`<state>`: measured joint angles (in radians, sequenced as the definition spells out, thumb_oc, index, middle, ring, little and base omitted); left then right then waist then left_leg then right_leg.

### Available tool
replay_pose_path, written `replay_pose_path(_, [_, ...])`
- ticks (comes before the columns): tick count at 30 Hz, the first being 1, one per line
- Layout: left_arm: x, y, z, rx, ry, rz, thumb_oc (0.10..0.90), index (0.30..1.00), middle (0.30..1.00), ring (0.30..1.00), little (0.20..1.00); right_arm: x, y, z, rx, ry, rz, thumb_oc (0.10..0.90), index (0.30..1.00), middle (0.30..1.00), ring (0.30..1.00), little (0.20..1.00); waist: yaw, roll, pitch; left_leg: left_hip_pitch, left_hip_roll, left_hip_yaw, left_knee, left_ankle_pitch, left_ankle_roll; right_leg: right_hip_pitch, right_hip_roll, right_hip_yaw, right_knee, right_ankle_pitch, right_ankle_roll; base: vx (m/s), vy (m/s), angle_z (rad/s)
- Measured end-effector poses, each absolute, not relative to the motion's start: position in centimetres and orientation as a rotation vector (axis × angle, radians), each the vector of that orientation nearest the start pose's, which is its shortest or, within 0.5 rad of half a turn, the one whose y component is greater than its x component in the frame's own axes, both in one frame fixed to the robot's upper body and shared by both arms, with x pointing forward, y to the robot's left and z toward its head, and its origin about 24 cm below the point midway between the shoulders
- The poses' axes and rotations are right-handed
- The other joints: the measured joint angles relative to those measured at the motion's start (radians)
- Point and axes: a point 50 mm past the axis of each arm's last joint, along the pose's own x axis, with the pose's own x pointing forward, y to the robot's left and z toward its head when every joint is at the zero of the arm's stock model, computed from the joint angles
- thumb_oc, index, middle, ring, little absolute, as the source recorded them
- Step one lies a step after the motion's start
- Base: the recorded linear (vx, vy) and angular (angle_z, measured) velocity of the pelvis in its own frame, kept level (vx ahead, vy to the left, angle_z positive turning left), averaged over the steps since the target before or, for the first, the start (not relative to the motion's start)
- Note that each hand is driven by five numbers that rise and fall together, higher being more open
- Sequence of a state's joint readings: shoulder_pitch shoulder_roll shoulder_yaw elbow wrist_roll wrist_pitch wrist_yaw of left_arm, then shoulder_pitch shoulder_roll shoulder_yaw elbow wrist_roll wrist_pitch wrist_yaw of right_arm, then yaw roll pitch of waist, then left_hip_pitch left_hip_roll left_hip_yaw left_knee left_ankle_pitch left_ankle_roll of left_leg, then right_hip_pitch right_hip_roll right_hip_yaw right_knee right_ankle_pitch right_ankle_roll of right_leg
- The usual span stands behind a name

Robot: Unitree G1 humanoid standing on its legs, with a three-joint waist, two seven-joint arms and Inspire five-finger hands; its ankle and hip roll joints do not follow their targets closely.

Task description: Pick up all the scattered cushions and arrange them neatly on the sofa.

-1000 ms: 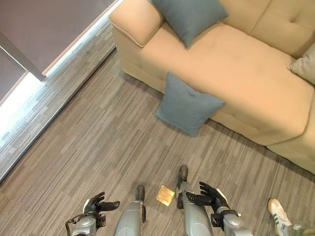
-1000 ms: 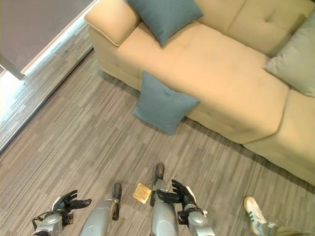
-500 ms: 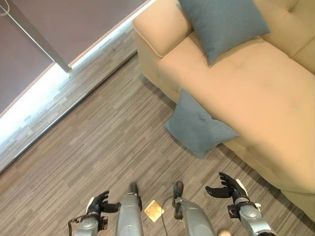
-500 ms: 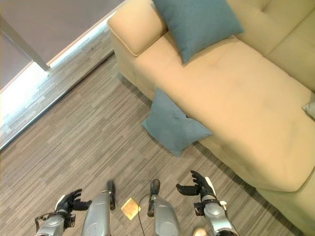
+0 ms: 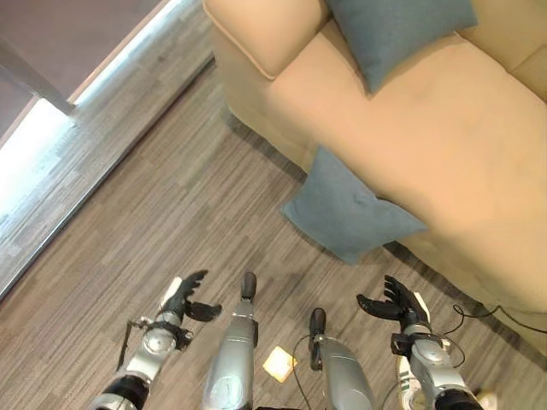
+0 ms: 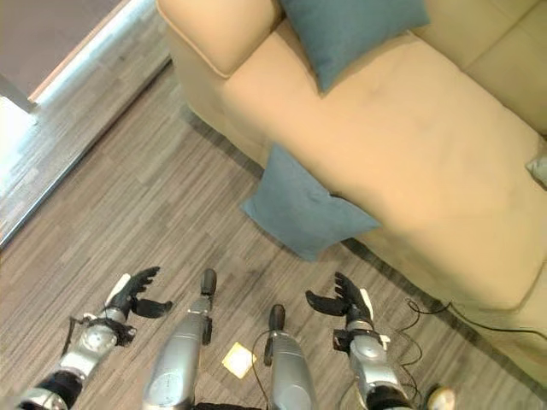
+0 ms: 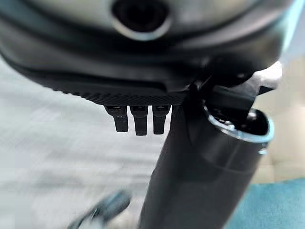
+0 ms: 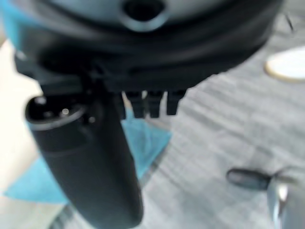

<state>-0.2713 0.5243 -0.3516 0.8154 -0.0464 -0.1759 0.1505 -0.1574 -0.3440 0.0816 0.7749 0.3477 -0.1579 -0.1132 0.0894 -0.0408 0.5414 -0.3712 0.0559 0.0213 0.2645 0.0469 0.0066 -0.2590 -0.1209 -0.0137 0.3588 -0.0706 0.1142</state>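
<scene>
Pretty bright overall, strong glare off the floor (image 5: pixel 34 162) at upper left. Sofa (image 5: pixel 444 145) looks soft and blurry; both wrist views are badly out of focus.

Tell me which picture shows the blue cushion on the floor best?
The right eye view: the floor cushion shows whole, leaning against the sofa front, with both hands well short of it. The left eye view shows it much the same. The right wrist view catches part of it past the right hand; the left wrist view, a corner.

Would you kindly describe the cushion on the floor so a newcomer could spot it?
Find the beige sofa. Against its front edge leans a blue-grey cushion, its lower corner on the wooden floor. The matching blue-grey cushion on the seat lies up on the sofa.
</scene>
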Motion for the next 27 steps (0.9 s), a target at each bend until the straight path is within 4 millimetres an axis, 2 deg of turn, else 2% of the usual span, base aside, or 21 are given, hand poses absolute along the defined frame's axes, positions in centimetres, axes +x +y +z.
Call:
replay_pose_path(1, [28.1,26.1,-1.7,0.676,0.332,0.036,0.8,0.9,0.9,0.9,0.9,24.9,-25.0,-5.1,-0.048,0.422,-0.26,0.8,0.9,0.9,0.9,0.9,-0.005,-0.008,-0.001,-0.022,0.018,0.035,0.044,-0.027,0.018,-0.001,-0.019,-0.048,-0.032,0.022,-0.004,-0.01,0.104,-1.0])
replay_pose_path(2, [29.3,26.3,-0.1,0.718,0.275,0.046,0.8,0.9,0.9,0.9,0.9,25.7,-25.4,-4.5,-0.047,0.405,-0.269,0.8,0.9,0.9,0.9,0.9,0.007,-0.014,-0.003,-0.042,0.035,0.074,0.049,-0.033,0.031,-0.007,-0.046,-0.154,-0.087,0.052,-0.038,-0.02,0.072,-0.99])
replay_pose_path(3, [30.0,26.5,0.8,0.747,0.244,0.06,0.8,0.9,0.9,0.9,0.9,26.7,-25.6,-3.8,-0.048,0.383,-0.28,0.8,0.9,0.9,0.9,0.9,0.006,-0.013,-0.002,-0.064,0.043,0.083,0.06,-0.041,0.044,-0.031,-0.071,-0.214,-0.082,0.029,-0.027,-0.03,0.052,-0.89])
replay_pose_path(4, [31.4,26.7,2.7,0.77,0.189,0.086,0.8,0.9,0.9,0.9,0.9,27.7,-26.2,-3.0,-0.042,0.362,-0.318,0.8,0.9,0.9,0.9,0.9,0.001,-0.017,-0.001,-0.093,0.052,0.101,0.071,-0.043,0.052,-0.049,-0.116,-0.264,-0.067,0.011,0.007,-0.04,0.068,-0.61])
replay_pose_path(6, [32.8,26.6,5.0,0.78,0.102,0.127,0.8,0.9,0.9,0.9,0.9,28.2,-26.8,-2.3,-0.044,0.342,-0.352,0.8,0.9,0.9,0.9,0.9,-0.01,-0.032,-0.002,-0.125,0.053,0.123,0.085,-0.056,0.068,-0.045,-0.161,-0.282,-0.071,0.004,0.018,-0.06,0.082,-0.33])
replay_pose_path(7, [34.0,26.6,7.4,0.801,0.034,0.142,0.8,0.9,0.9,0.9,0.9,28.8,-27.8,-1.6,-0.068,0.337,-0.371,0.8,0.9,0.9,0.9,0.9,-0.014,-0.044,-0.003,-0.173,0.053,0.139,0.095,-0.055,0.059,-0.066,-0.184,-0.302,-0.08,0.004,0.019,-0.04,0.054,-0.2])
replay_pose_path(8, [34.3,26.6,8.0,0.801,0.015,0.154,0.8,0.9,0.9,0.9,0.9,29.2,-28.2,-1.1,-0.076,0.33,-0.384,0.8,0.9,0.9,0.9,0.9,-0.016,-0.045,-0.002,-0.196,0.051,0.14,0.104,-0.054,0.056,-0.069,-0.185,-0.299,-0.087,0.006,0.021,-0.02,0.054,-0.19])
replay_pose_path(9, [35.2,26.3,9.8,0.78,-0.045,0.187,0.8,0.9,0.9,0.9,0.9,29.9,-29.0,-0.3,-0.075,0.318,-0.42,0.8,0.9,0.9,0.9,0.9,-0.029,-0.055,-0.002,-0.242,0.043,0.149,0.123,-0.046,0.044,-0.085,-0.181,-0.273,-0.116,0.037,0.044,-0.05,0.045,-0.19])
replay_pose_path(10, [35.6,26.2,10.8,0.748,-0.082,0.221,0.8,0.9,0.9,0.9,0.9,31.0,-29.5,1.1,-0.062,0.287,-0.449,0.8,0.9,0.9,0.9,0.9,-0.038,-0.043,0.003,-0.281,0.055,0.147,0.125,-0.033,0.027,-0.125,-0.162,-0.25,-0.134,0.072,0.072,-0.06,0.027,-0.37])
replay_pose_path(11, [35.8,26.4,11.1,0.73,-0.088,0.245,0.8,0.9,0.9,0.9,0.9,31.8,-29.4,2.1,-0.039,0.258,-0.454,0.8,0.9,0.9,0.9,0.9,-0.055,-0.039,0.005,-0.301,0.063,0.154,0.121,-0.015,0.031,-0.162,-0.147,-0.229,-0.137,0.09,0.071,-0.06,0.002,-0.45])
replay_pose_path(13, [36.2,25.8,11.0,0.715,-0.078,0.235,0.8,0.9,0.9,0.9,0.9,32.1,-29.7,2.6,-0.025,0.245,-0.465,0.8,0.9,0.9,0.9,0.9,-0.071,-0.038,0.004,-0.315,0.068,0.157,0.107,-0.004,0.024,-0.187,-0.144,-0.223,-0.136,0.093,0.068,-0.05,-0.027,-0.22])
replay_pose_path(14, [36.8,24.7,11.3,0.663,-0.089,0.226,0.8,0.9,0.9,0.9,0.9,32.6,-30.4,3.5,-0.03,0.239,-0.49,0.8,0.9,0.9,0.9,0.9,-0.091,-0.034,0.002,-0.335,0.07,0.157,0.083,0.014,0.024,-0.221,-0.144,-0.222,-0.136,0.096,0.063,-0.06,-0.041,-0.03])
replay_pose_path(16, [37.9,23.1,12.5,0.578,-0.124,0.219,0.8,0.9,0.9,0.9,0.9,33.2,-31.5,5.1,-0.025,0.209,-0.526,0.8,0.9,0.9,0.9,0.9,-0.106,-0.028,0.001,-0.378,0.069,0.156,0.054,0.041,0.026,-0.278,-0.143,-0.222,-0.133,0.103,0.057,-0.05,-0.041,-0.02])
replay_pose_path(18, [39.3,21.1,14.5,0.476,-0.161,0.202,0.8,0.9,0.9,0.9,0.9,34.5,-32.3,8.1,0.019,0.135,-0.567,0.8,0.9,0.9,0.9,0.9,-0.118,-0.026,0.003,-0.443,0.073,0.155,0.034,0.064,0.025,-0.361,-0.139,-0.221,-0.121,0.107,0.053,-0.04,-0.036,-0.05])
replay_pose_path(21, [39.9,19.6,16.0,0.386,-0.197,0.156,0.8,0.9,0.9,0.9,0.9,36.0,-32.1,11.1,0.068,0.049,-0.569,0.8,0.9,0.9,0.9,0.9,-0.119,-0.019,0.005,-0.486,0.067,0.149,0.003,0.088,0.019,-0.429,-0.14,-0.21,-0.108,0.107,0.052,-0.02,-0.017,-0.03])
replay_pose_path(22, [40.1,19.1,16.4,0.356,-0.205,0.146,0.8,0.9,0.9,0.9,0.9,36.7,-31.7,12.9,0.08,-0.002,-0.552,0.8,0.9,0.9,0.9,0.9,-0.118,-0.01,0.007,-0.497,0.066,0.146,-0.006,0.094,0.019,-0.448,-0.14,-0.207,-0.102,0.105,0.049,0.0,0.0,0.0])
replay_pose_path(24, [40.3,18.7,17.1,0.311,-0.213,0.143,0.8,0.9,0.9,0.9,0.9,37.7,-30.9,14.9,0.093,-0.059,-0.526,0.8,0.9,0.9,0.9,0.9,-0.107,-0.005,0.006,-0.511,0.06,0.129,-0.029,0.109,0.009,-0.48,-0.142,-0.204,-0.091,0.104,0.047,0.03,-0.017,-0.02])
replay_pose_path(26, [40.7,18.4,19.0,0.262,-0.257,0.141,0.8,0.9,0.9,0.9,0.9,38.9,-29.7,18.2,0.088,-0.158,-0.481,0.8,0.9,0.9,0.9,0.9,-0.099,0.014,0.006,-0.556,0.06,0.121,-0.033,0.118,0.006,-0.535,-0.143,-0.201,-0.071,0.099,0.043,0.04,-0.012,0.0])
replay_pose_path(27, [40.8,18.3,19.4,0.263,-0.265,0.141,0.8,0.9,0.9,0.9,0.9,39.2,-29.3,18.8,0.076,-0.17,-0.467,0.8,0.9,0.9,0.9,0.9,-0.099,0.021,0.01,-0.563,0.059,0.117,-0.034,0.123,0.005,-0.542,-0.143,-0.201,-0.065,0.097,0.042,0.01,0.002,0.08])
